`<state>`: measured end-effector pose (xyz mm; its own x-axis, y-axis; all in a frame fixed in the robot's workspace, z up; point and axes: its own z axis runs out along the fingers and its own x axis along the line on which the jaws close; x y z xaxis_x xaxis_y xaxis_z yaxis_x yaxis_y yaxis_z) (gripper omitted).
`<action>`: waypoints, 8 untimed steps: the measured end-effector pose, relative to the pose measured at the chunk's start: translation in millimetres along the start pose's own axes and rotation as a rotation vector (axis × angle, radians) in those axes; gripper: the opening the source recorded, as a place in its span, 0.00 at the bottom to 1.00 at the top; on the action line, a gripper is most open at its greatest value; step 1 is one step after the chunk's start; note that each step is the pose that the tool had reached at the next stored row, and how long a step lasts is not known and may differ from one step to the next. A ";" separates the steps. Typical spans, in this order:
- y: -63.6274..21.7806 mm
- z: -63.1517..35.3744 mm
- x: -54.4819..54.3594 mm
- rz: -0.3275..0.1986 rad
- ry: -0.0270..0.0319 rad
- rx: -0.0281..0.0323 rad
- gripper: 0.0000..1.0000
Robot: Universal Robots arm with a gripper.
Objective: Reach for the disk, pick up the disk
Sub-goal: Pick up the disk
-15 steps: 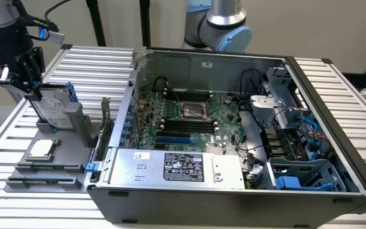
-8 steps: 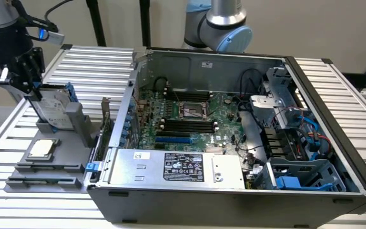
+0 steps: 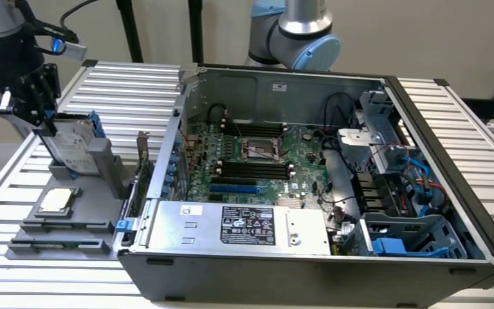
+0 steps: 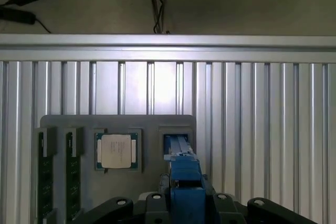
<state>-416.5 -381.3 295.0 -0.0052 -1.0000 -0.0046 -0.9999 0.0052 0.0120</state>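
The disk (image 3: 71, 140) stands upright in a slot of the grey holder (image 3: 101, 168) at the exterior view's left, its silver face with the white label framed by a blue carrier. My gripper (image 3: 43, 121) is down over the disk's upper edge, its black body touching or nearly touching the carrier. In the wrist view the blue carrier edge of the disk (image 4: 185, 179) runs from the holder's slot up into the middle of my gripper (image 4: 185, 211). The disk's lower end sits in the slot.
The holder also carries a small square chip (image 3: 56, 201) (image 4: 117, 151) and memory sticks (image 4: 45, 174). An open computer case (image 3: 316, 167) takes up the middle and right of the ribbed aluminium table (image 3: 127, 84). A second arm's base (image 3: 303, 32) stands behind the case.
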 end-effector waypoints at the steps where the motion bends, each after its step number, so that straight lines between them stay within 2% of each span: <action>1: 0.0 -0.8 0.0 0.000 0.0001 -0.0002 0.33; 8: -0.5 -16.2 -0.1 0.000 -0.0003 -0.0001 0.33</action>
<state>-415.8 -381.2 311.2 -0.0053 -1.0000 -0.0049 -0.9999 0.0052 0.0121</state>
